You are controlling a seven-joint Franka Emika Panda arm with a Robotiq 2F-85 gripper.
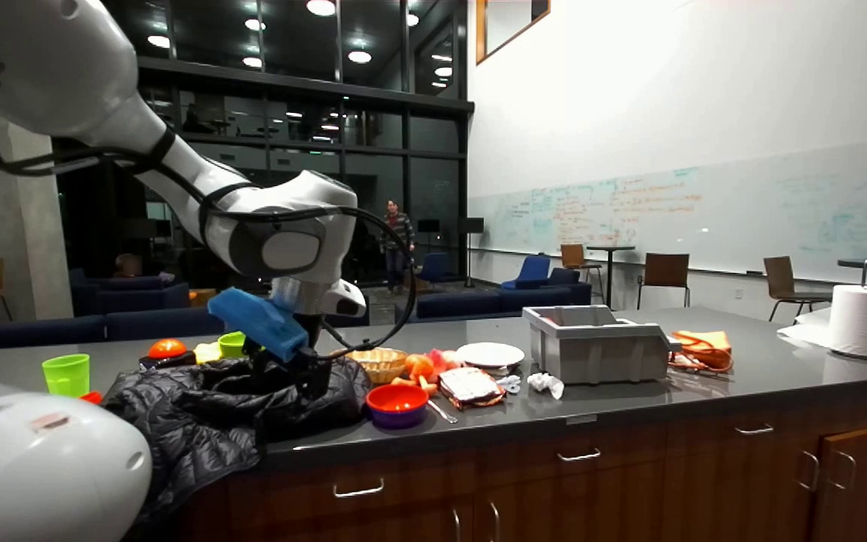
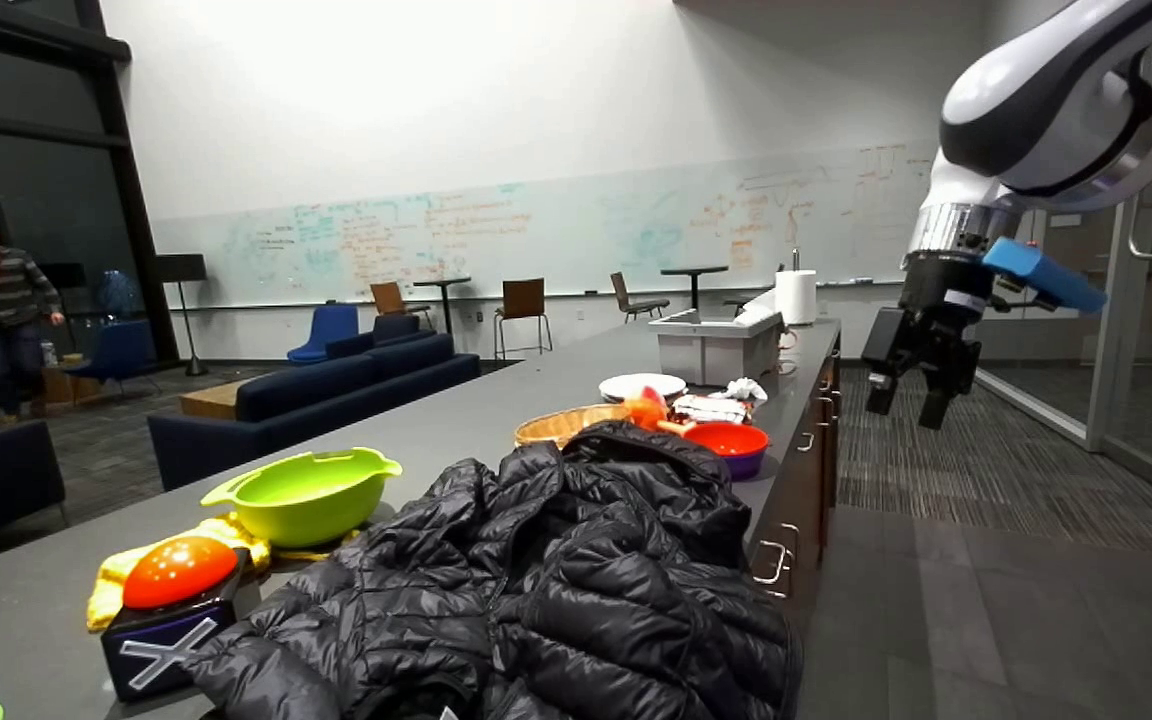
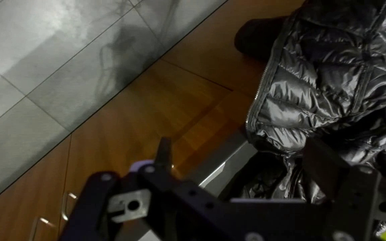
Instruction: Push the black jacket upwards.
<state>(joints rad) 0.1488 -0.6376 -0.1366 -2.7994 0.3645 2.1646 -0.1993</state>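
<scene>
Barely started, you'd judge from here: no push on the black jacket (image 3: 297,100) shows as done. Probably all of it is left: come in to the jacket, then shove its drooping part up onto the table (image 1: 768,361), if that's what upwards means. Your end effector (image 2: 906,408) is spread wide, nothing held; in the wrist view its fingers (image 3: 164,152) stand well apart along the bottom of the frame. From there the jacket takes the right side, part of it drooping past the table edge. The finger nearer frame right overlaps it, the other shows against the cabinet front (image 3: 122,134); depth hard to tell. In an exterior view the jacket (image 2: 586,600) lies heaped across the lower middle and your end effector hangs at upper right, off the table edge, clear gap between, so likely no contact. In an exterior view the end effector (image 1: 314,390) shows in front of the jacket at lower left; can't tell the gap there. Just past the jacket: red bowl (image 2: 731,440), then basket (image 2: 548,428); grey bin (image 2: 721,355) well beyond.
</scene>
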